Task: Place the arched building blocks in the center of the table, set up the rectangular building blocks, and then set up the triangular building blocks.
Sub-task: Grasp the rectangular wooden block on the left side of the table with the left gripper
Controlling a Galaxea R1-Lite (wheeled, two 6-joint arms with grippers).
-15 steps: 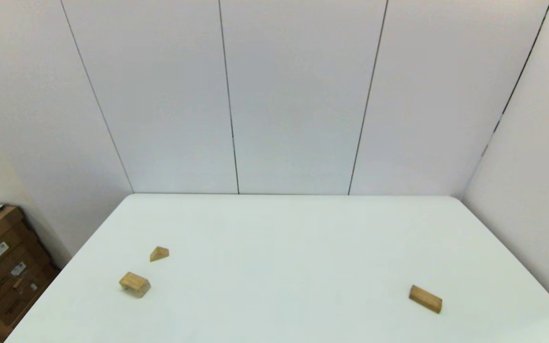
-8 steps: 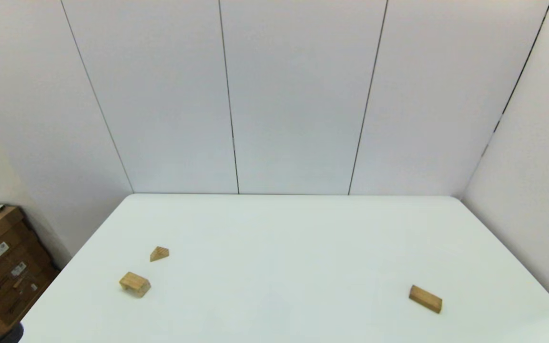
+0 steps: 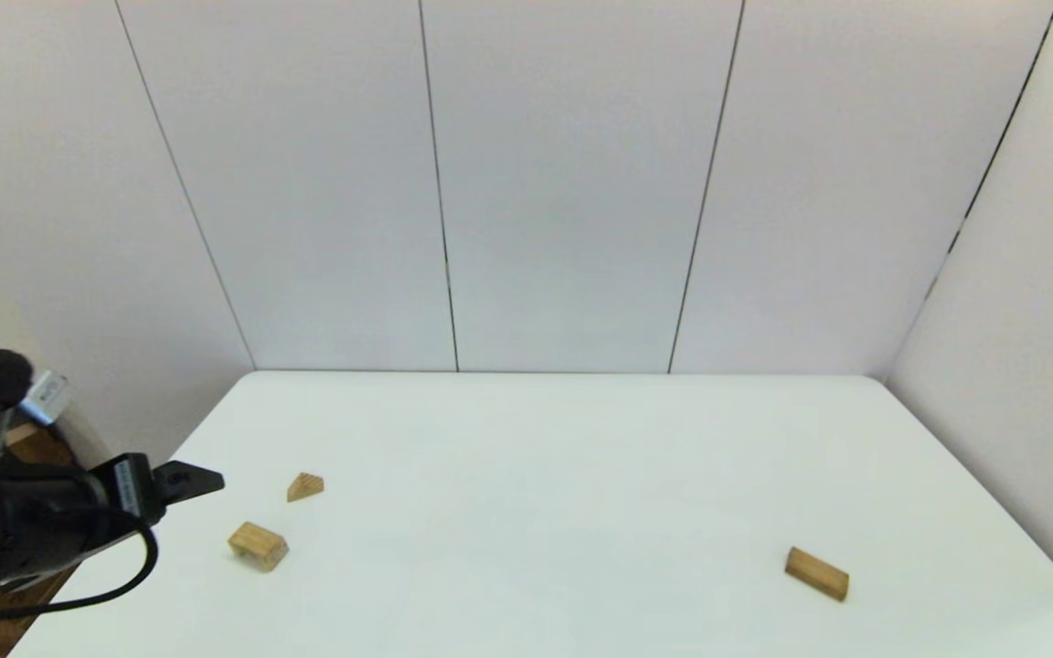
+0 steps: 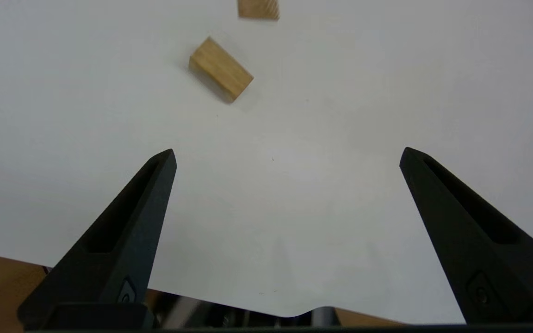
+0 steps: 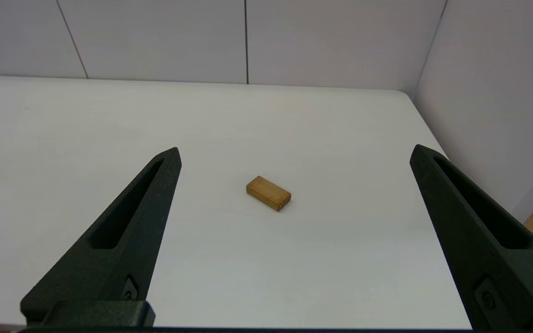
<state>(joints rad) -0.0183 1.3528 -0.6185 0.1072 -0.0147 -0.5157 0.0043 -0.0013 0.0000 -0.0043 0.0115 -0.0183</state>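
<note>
Left end effector point(image 3: 193, 482) over bench point(image 3: 545, 475) left edge, near arch point(image 3: 259, 546) and wedge point(image 3: 305, 486). Slab point(image 3: 816, 573) lies flat, well apart at right.

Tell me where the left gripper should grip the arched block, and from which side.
Probably from above, across its two flat long sides. The arched block lies low on the table, clear of the triangular block. The left gripper, jaws wide open, hovers near the table's left edge, short of it.
</note>
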